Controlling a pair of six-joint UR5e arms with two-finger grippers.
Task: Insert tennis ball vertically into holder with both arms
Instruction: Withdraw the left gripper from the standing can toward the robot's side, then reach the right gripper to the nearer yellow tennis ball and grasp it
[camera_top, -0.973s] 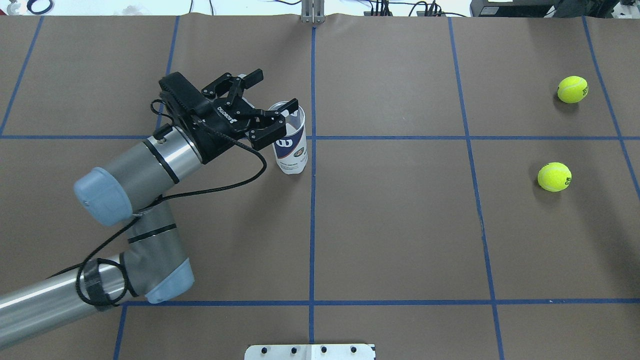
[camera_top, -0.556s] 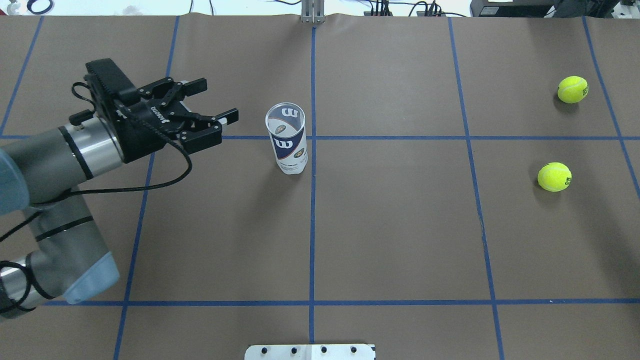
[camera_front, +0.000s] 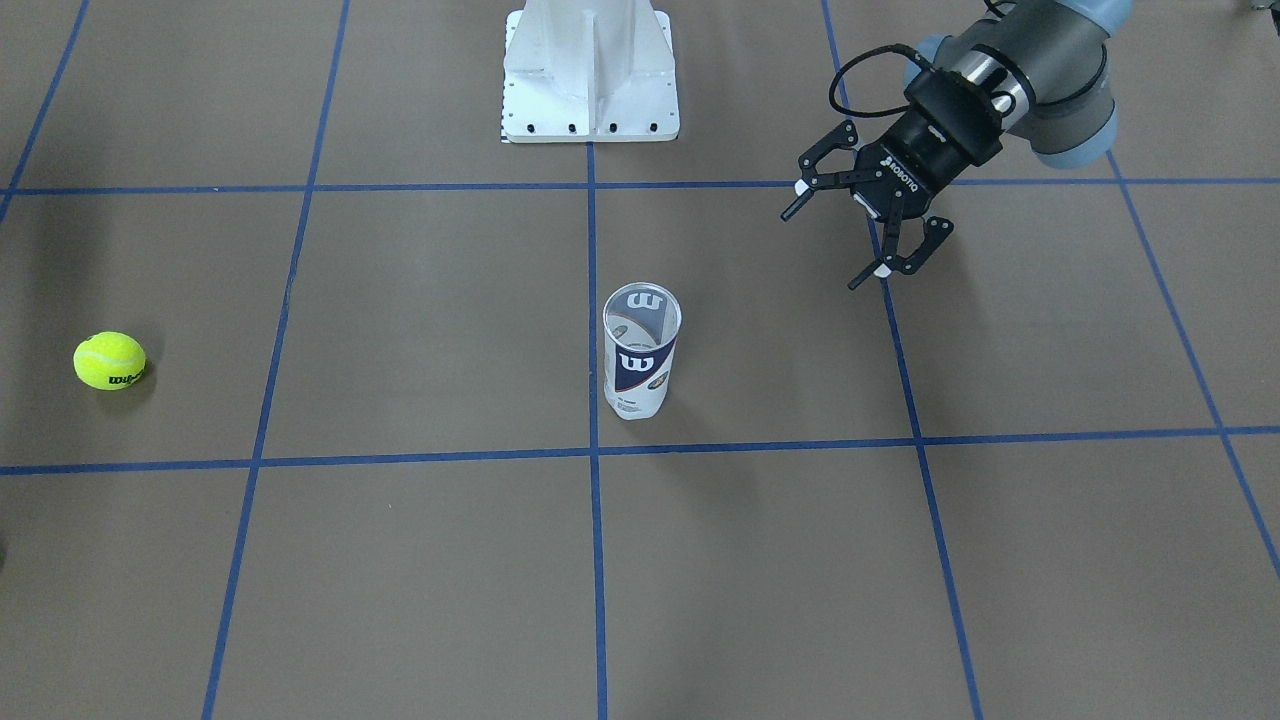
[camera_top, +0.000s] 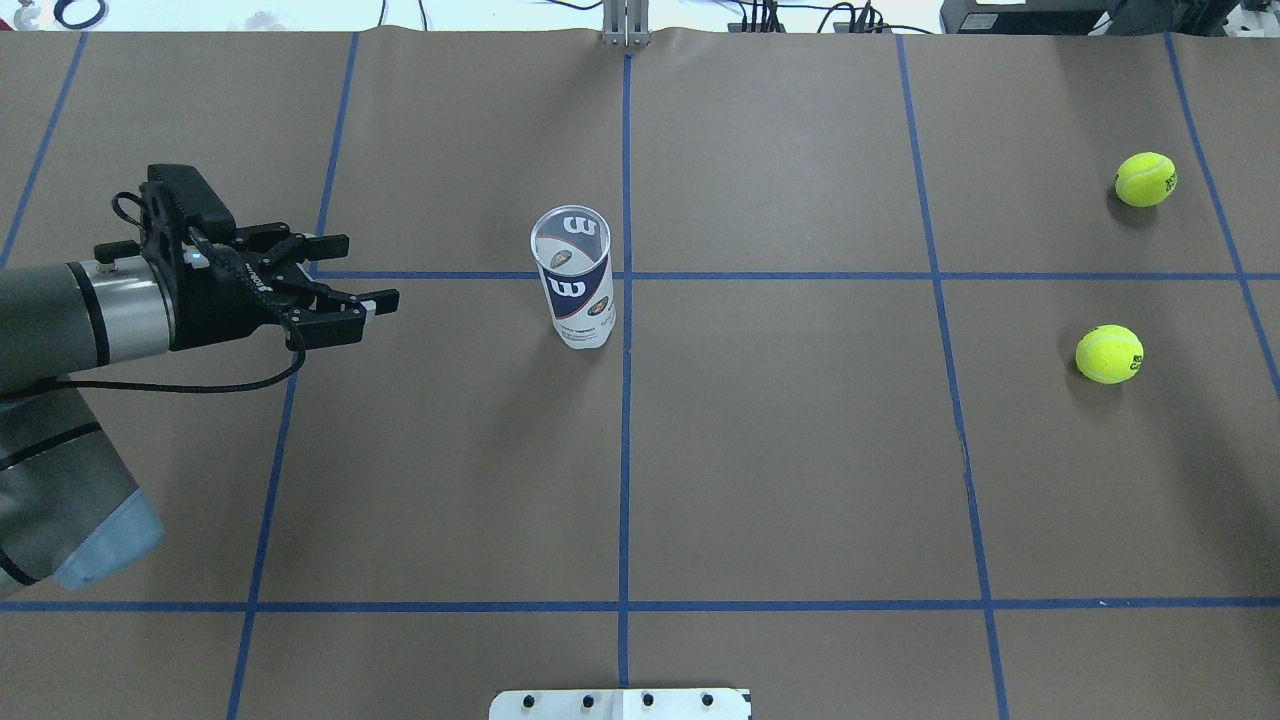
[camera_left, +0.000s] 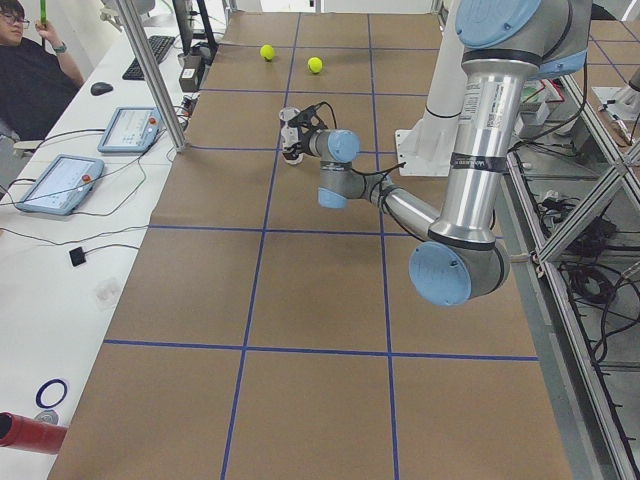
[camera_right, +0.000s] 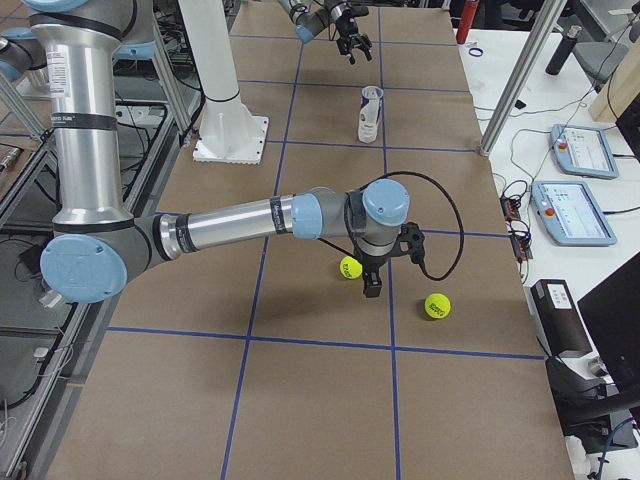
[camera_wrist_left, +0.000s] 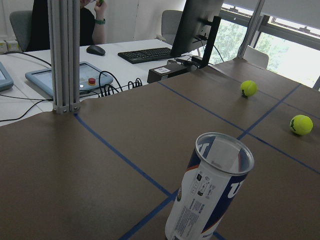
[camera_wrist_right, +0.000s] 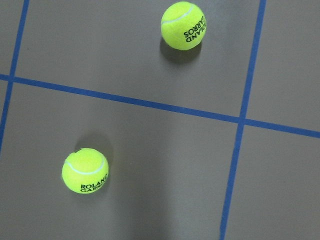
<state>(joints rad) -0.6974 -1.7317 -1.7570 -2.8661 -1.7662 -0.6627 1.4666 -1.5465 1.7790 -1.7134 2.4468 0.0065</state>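
Note:
The holder (camera_top: 572, 280) stands upright and open-topped near the table's middle; it also shows in the front view (camera_front: 641, 350) and the left wrist view (camera_wrist_left: 212, 195). My left gripper (camera_top: 370, 270) is open and empty, well to the left of the holder, fingers pointing at it. Two tennis balls (camera_top: 1146, 179) (camera_top: 1109, 353) lie at the far right, both also in the right wrist view (camera_wrist_right: 183, 25) (camera_wrist_right: 85, 170). My right gripper (camera_right: 372, 283) shows only in the right side view, hanging just beside a ball (camera_right: 350, 267); it is open.
The white pedestal base (camera_front: 590, 70) stands at the robot's side of the table. An aluminium post (camera_wrist_left: 64, 55) rises at the far table edge, with tablets (camera_left: 55, 183) and a seated operator beyond it. Blue tape lines grid the brown tabletop.
My left gripper was above the holder's top a second ago; it has pulled back to the left, open, and the holder stands alone, unmoved.

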